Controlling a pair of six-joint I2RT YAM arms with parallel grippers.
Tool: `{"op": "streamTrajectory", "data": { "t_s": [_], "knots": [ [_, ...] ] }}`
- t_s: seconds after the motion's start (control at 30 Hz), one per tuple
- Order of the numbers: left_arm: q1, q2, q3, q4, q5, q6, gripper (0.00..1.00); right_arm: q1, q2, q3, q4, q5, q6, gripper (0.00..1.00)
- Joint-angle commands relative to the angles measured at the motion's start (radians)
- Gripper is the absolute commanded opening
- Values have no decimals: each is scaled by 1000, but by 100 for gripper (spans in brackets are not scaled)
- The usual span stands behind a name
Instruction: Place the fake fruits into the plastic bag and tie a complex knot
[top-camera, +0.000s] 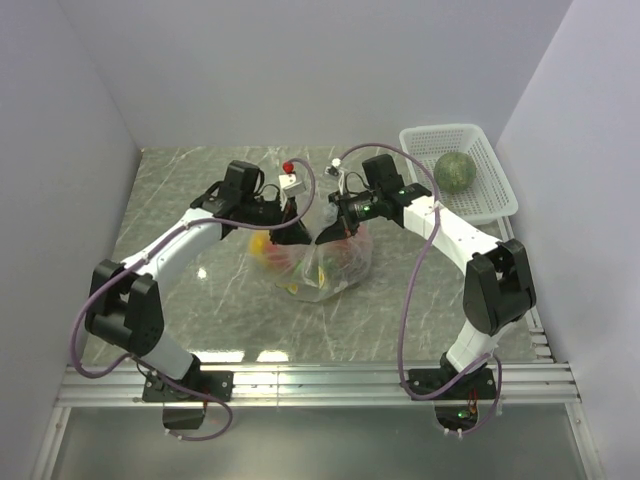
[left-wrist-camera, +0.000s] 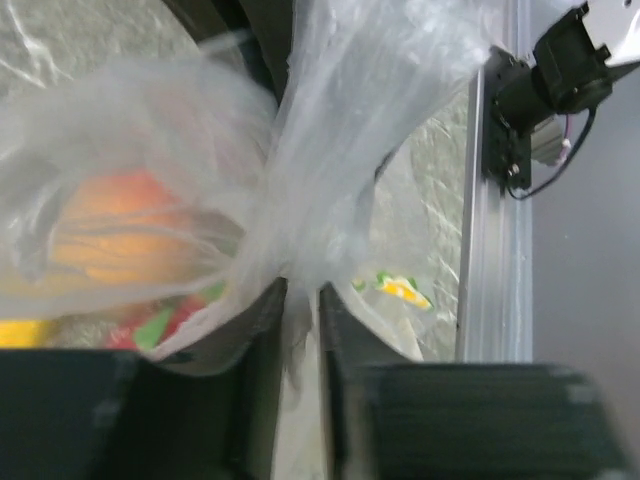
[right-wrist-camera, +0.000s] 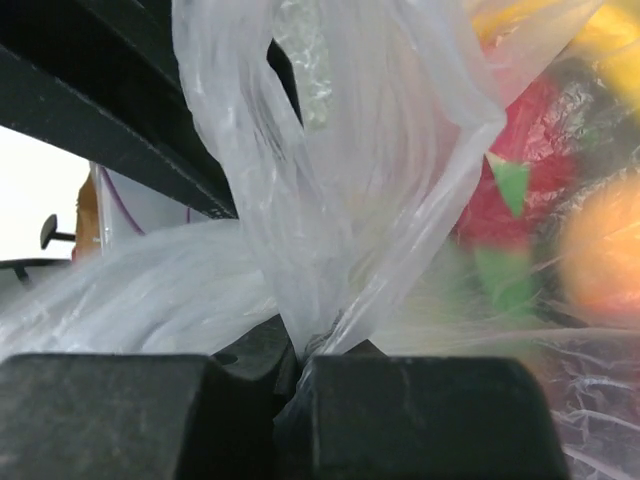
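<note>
Table: grey marble top, bag roughly mid-table.

Left arm reaches in from the bag's left, right arm from its right. Both wrists meet over the bag's top.

Basket: white lattice, well apart from the bag, back-right of it.

Bag: clear crinkly film sitting on the table with its body bulging below the two grippers. The mouth film is gathered into twisted strands that run up to both claws. There's a yellow-green fruit showing through the film.

Fruits: most are inside the bag.
- Orange fruit sits against the film, left of the gathered neck in the left wrist view.
- Red fruit with green bits, right of the neck in the right wrist view.
- Yellow fruit at the bag's left edge in the top view.

Exact count inside is not readable through the film.

Melon: dull green, lying in the basket, outside the bag.

Left gripper: fingers nearly together, pinching a bunched strand of bag film at the neck.

Right gripper: fingers pressed together on another bunched strand of the bag, just beside the left one at the bag's top.

Whether the strands are actually knotted, I can't tell.
</note>
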Motion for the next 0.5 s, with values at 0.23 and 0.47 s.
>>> {"op": "streamTrajectory", "data": {
  "t_s": [0.23,0.47],
  "knots": [
    [132,-127,111,-224,85,144,47,-21,-41,-1,16,-78,-66,0],
    [26,-155,74,-96,41,58,63,-20,-40,0,62,-89,-39,0]
  ]
}}
